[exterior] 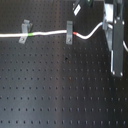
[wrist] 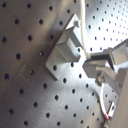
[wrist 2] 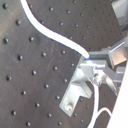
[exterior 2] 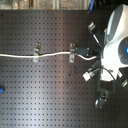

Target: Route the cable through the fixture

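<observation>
The fingers are clamped on the cable, directly above the fixture. Lower the cable squarely into the clip's slot, keeping it taut, before releasing.

So the white cable sweeps in a long curve across the black perforated bench and ends up right at the gripper, whose grey metal fingers sit around it where it meets a pale grey metal clip. The clip is bolted to the bench on a flat foot. More cable loops out past the clip. Can't tell how tightly the fingers pinch it.
</observation>
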You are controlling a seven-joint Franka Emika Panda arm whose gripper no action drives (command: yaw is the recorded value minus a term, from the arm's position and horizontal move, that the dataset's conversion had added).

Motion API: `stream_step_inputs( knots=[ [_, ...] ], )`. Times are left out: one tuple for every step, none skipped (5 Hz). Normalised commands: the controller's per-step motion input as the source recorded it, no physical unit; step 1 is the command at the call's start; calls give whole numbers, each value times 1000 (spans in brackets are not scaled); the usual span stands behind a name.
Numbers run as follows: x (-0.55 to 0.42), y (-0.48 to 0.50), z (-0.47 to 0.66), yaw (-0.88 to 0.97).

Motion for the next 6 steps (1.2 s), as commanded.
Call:
stream_step_inputs(
  knots=[
    [-76,343,319,0],
    [-157,207,413,-237],
    [-192,26,561,-614],
    [-183,5,514,-571],
    [-244,-46,404,-500],
    [-262,4,260,-111]
  ],
)
